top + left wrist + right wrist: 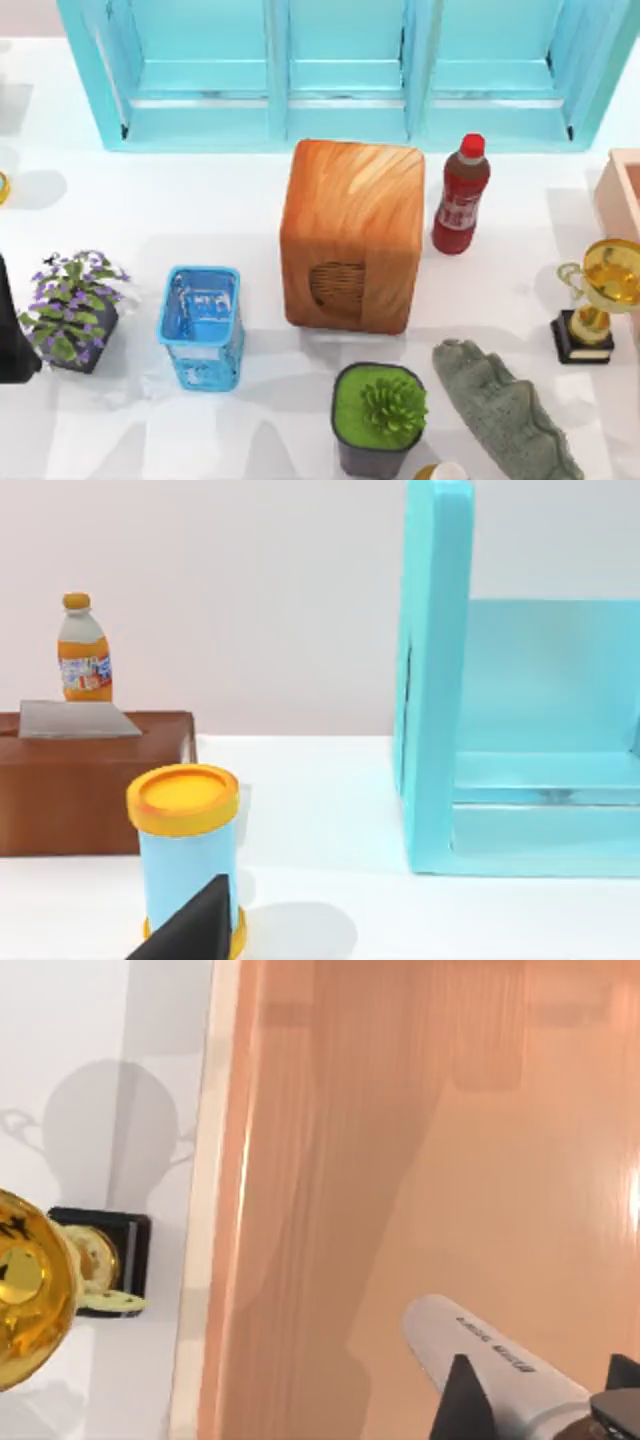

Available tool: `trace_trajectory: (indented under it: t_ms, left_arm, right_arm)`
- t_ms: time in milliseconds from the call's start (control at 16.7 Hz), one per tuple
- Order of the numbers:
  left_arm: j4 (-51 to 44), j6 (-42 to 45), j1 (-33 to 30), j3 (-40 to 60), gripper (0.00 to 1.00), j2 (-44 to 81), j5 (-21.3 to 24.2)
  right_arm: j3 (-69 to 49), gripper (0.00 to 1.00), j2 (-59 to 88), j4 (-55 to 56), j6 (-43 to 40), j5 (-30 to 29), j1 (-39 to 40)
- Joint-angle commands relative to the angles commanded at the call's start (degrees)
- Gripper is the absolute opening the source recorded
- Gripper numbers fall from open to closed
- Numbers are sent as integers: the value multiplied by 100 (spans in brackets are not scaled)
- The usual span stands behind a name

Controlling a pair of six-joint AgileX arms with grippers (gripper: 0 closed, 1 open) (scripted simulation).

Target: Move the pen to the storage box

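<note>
In the right wrist view, the pen [480, 1345] shows its white barrel with dark print, and my right gripper [535, 1388] is shut on it, a dark finger on each side. The pen hangs over the peach-pink inside of the storage box [420, 1120], within its pale wall. From above, one corner of the storage box [618, 190] reaches in at the table's right edge. My left arm [12, 335] is parked at the far left edge. A dark finger [190, 932] of its gripper shows in the left wrist view.
A gold trophy [598, 290] stands just left of the box. A wood-grain cube [352, 235], red bottle [461, 195], blue mesh basket [202, 325], two potted plants [380, 415], a grey object [505, 410] and a blue shelf [340, 70] share the table.
</note>
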State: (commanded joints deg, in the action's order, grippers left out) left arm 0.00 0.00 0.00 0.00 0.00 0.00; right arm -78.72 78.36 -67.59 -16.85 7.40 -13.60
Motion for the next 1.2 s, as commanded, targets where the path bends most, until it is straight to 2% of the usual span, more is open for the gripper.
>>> trace_trajectory:
  t_ms: [240,540,1200]
  left_arm:
    - [0,0,0,0,100,0,0]
    - [0,0,0,0,100,0,0]
    - [0,0,0,0,100,0,0]
  right_arm:
    - [867,0,4,900,53,-24,50]
    - [1021,0,24,1055,74,-35,73]
    - [1021,83,24,1055,74,-35,73]
